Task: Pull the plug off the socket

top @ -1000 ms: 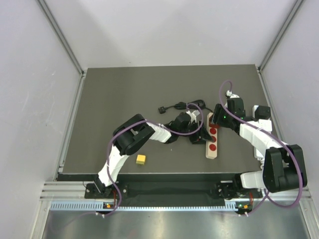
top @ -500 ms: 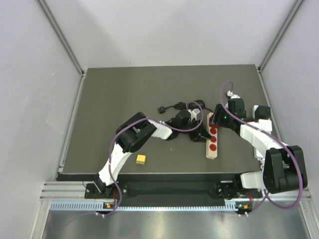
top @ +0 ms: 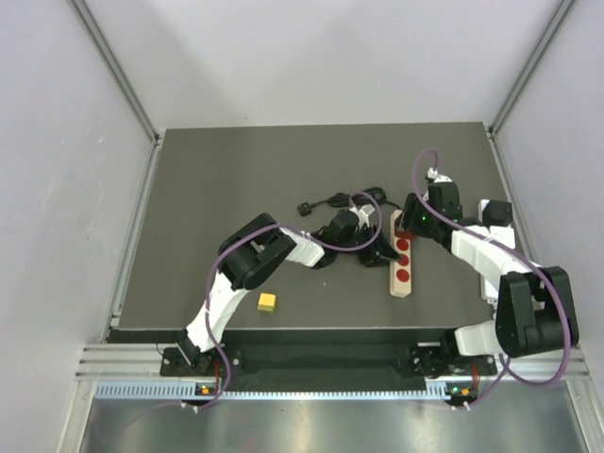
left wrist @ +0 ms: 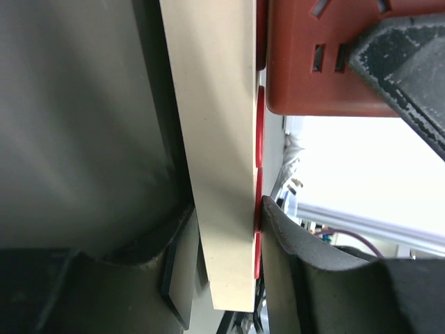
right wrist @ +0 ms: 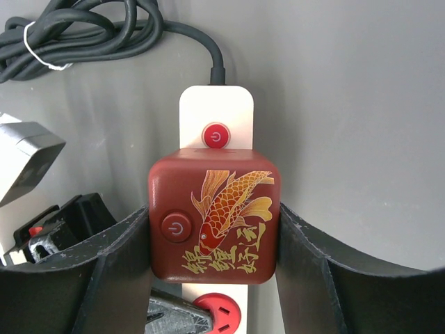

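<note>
Plug (top: 402, 233), a rigid, smooth red cube, sits at the far end of the power strip (top: 401, 278), seen from overhead. Left wrist: left gripper (left wrist: 226, 236) is closed across the strip, bracing it. Right wrist: right gripper (right wrist: 213, 243) pinches the plug's flat sides; it probably sits firmly in the socket.

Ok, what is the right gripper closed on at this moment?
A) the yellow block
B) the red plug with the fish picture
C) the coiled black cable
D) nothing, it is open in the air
B: in the right wrist view the right gripper has a finger pressed against each side of the red plug, which sits on the cream power strip.
</note>
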`<move>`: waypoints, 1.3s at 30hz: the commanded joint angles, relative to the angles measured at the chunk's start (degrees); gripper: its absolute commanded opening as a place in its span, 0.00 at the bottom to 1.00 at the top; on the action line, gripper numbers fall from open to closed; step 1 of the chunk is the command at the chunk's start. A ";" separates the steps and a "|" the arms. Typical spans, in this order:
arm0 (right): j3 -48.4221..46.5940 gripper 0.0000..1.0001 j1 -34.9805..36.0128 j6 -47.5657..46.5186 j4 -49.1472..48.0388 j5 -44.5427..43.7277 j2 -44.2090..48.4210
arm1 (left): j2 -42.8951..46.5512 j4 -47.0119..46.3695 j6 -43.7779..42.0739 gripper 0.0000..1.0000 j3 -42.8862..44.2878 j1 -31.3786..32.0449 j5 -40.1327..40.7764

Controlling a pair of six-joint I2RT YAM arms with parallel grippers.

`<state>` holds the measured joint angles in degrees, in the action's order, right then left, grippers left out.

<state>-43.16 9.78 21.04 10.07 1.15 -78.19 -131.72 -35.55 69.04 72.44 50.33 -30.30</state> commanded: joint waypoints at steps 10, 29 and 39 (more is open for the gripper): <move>-0.17 0.00 2.08 0.59 1.63 1.23 -3.55 | -3.54 16.82 -3.83 0.00 -3.54 0.83 10.78; 4.31 0.00 0.95 3.93 -1.98 4.12 11.75 | -5.04 18.85 1.63 0.00 -8.11 0.74 17.91; 0.00 0.00 -9.34 1.64 4.17 15.36 10.08 | -6.36 14.55 2.77 0.00 -8.90 0.65 17.30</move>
<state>-37.65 1.65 22.26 13.39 9.54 -70.28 -130.80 -40.05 73.65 68.20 53.21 -25.82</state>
